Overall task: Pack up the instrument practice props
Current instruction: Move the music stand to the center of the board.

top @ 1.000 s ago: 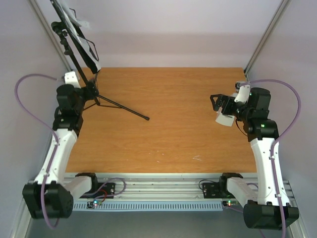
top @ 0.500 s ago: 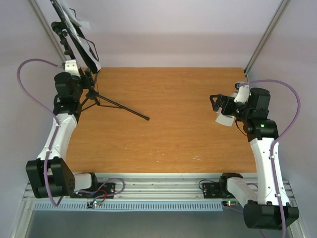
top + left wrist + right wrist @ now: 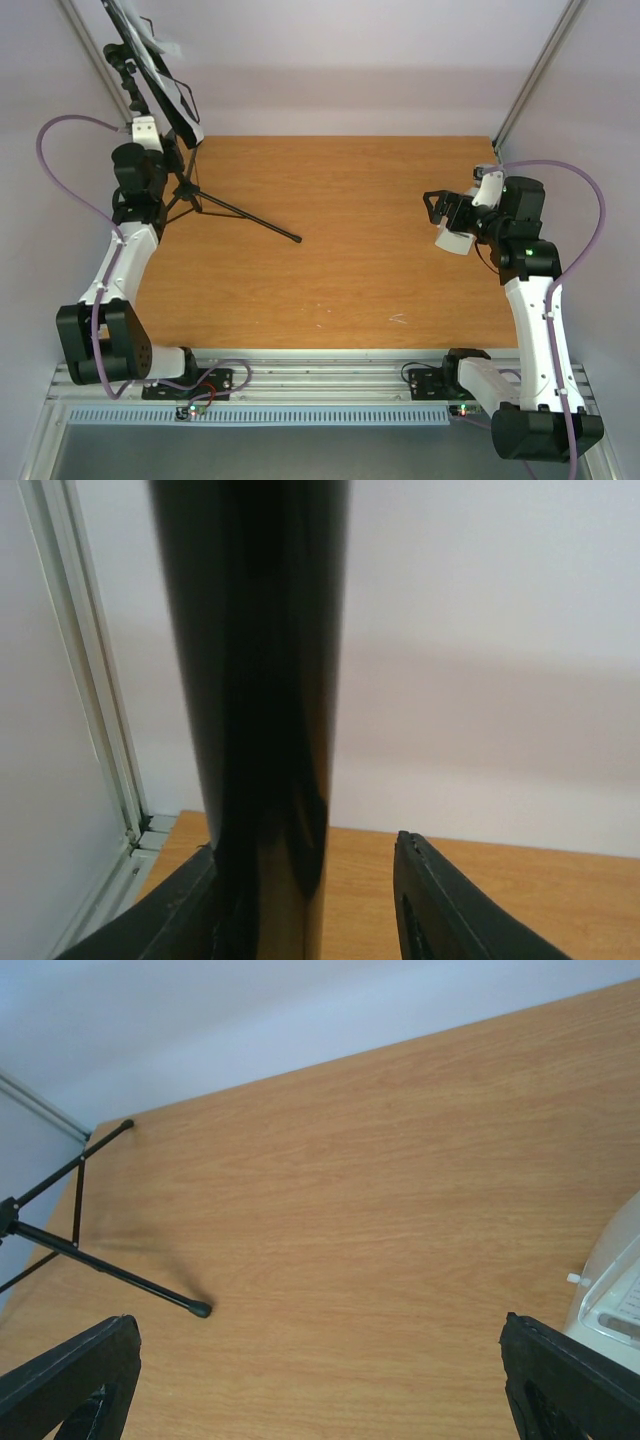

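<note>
1. We see the left gripper (image 3: 303, 855) at the far left corner of the counter (image 3: 340, 260), its fingers on either side of the pole (image 3: 255, 680) of the black music stand (image 3: 150, 65).
2. One finger (image 3: 175, 915) lies against the pole. The other (image 3: 445, 910) stands just off it, so this gripper is partly open and not clamped.
3. The music stand rests on its tripod legs, with white sheet-music pages (image 3: 163, 45) on its desk.
4. The right gripper (image 3: 315, 1360) hovers over the counter's right side, spread wide with nothing between its fingers.
5. The pale metronome (image 3: 612, 1300) under its clear cover sits just beside that gripper; we cannot tell whether they touch.
</note>
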Tool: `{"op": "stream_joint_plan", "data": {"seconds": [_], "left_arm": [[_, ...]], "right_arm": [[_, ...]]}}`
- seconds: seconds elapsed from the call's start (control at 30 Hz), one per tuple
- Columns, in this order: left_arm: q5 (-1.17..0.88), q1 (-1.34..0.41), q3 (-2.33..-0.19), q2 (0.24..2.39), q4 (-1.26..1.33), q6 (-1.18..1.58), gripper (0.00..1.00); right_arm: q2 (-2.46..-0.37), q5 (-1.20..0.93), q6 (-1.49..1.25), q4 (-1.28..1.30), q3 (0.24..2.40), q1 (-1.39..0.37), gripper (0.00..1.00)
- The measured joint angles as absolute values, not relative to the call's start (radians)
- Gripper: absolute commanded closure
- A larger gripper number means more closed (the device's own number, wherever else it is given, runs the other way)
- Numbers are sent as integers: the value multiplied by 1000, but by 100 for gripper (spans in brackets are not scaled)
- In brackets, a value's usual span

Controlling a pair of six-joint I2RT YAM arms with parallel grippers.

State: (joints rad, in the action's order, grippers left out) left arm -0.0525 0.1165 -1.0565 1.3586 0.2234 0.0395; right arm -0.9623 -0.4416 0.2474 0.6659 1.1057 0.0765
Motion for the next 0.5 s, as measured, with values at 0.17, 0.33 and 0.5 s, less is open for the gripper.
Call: {"op": "stream_joint_plan", "data": {"seconds": [0.17,0.33,0.5], "left_arm": [[-42,117,-1056,1368,255,32,69],[-40,123,-1057,1396,281,14,91],[-40,124,-1057,1401,290,17,99]], "right_arm": [[-971,-441,247,666,1105,76,2],[-971,-438,247,666,1105,76,2],[-971,-434,248,666,1103,76,1]]}}
